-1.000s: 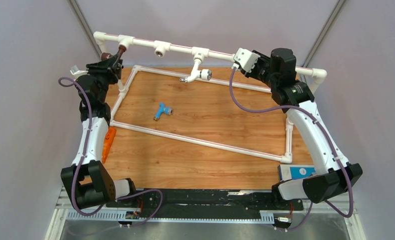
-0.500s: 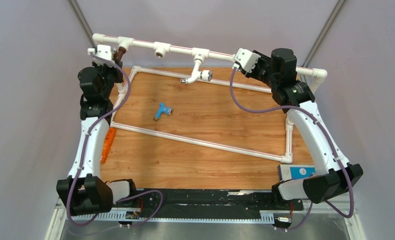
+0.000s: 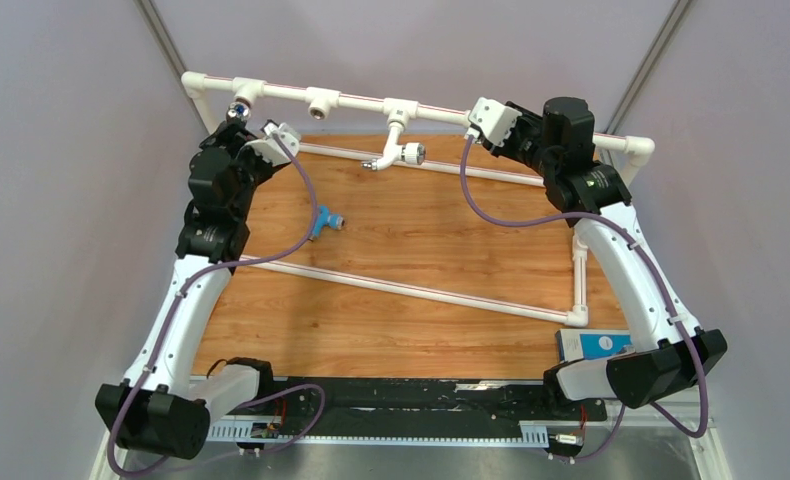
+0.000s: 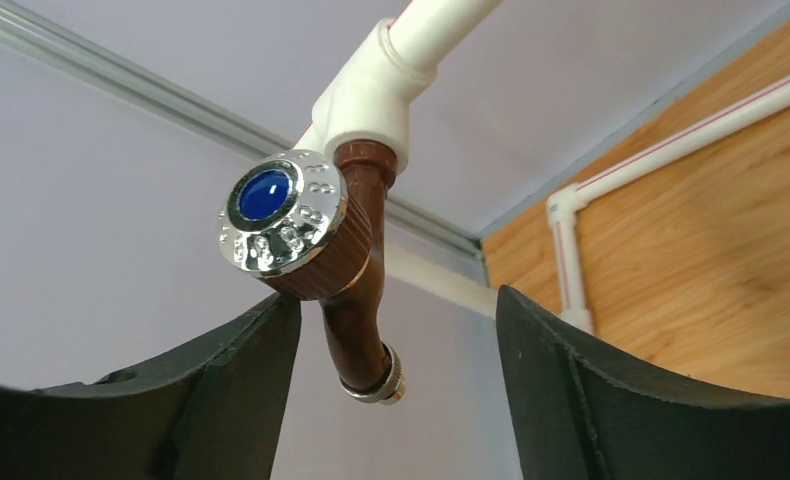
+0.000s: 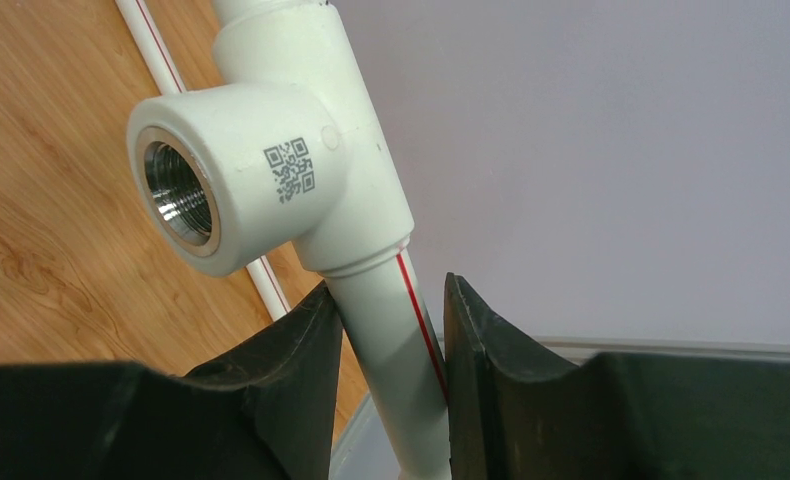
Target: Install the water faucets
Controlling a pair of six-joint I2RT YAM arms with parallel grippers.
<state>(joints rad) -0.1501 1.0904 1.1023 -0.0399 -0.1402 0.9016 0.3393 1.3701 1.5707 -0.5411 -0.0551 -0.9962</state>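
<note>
Your left gripper (image 4: 396, 300) stands spread, with its fingers on either side of the dark brown faucet (image 4: 346, 270) and gaps showing on both sides, so nothing is pinched. That faucet is seated in the leftmost tee (image 4: 366, 95) of the pipe frame (image 3: 426, 108), spout hanging down. Its chrome cap (image 4: 283, 212) has a blue centre and a ring of raised marks that are too small for you to read.

Your right gripper (image 5: 391, 290) is pressed together on the frame's white tube, just below a tee socket (image 5: 261, 190) with a bare metal thread. A small QR code (image 5: 291, 172) is printed on that socket, and a thin red stripe (image 5: 416, 310) runs down the tube.

Only the wrist views give you the cap detail, the code and the finger gaps. In the overhead view the wrists cover both sets of fingers. Only the overhead view shows you the white faucet (image 3: 396, 150) hanging from a tee near the middle of the top rail. It also shows the light blue faucet (image 3: 323, 221) lying loose on the wooden table (image 3: 421, 250), inside the frame's floor rectangle. A blue box (image 3: 596, 345) with a white round mark sits by the right arm's base, and its writing is unreadable.
</note>
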